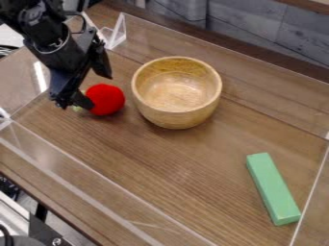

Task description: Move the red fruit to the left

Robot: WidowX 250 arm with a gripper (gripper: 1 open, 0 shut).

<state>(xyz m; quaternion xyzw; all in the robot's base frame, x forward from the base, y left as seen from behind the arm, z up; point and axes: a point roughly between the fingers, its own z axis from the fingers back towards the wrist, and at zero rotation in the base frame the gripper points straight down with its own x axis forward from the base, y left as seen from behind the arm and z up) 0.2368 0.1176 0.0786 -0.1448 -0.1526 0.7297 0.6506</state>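
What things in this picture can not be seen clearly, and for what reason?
- Gripper, camera view: its fingertips are dark and small, so contact with the red fruit cannot be judged.
- Red fruit: its left side is hidden behind the gripper.
- Arm: cut off by the top left edge.
- Wooden bowl: its near inner wall is hidden by its rim.

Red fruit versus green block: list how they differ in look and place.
The red fruit is round and bright red; the green block is flat, long and green. The fruit lies left of the bowl, beside the open gripper; the block lies far right, with the clear barrier's edge near it. Both rest on the wooden table.
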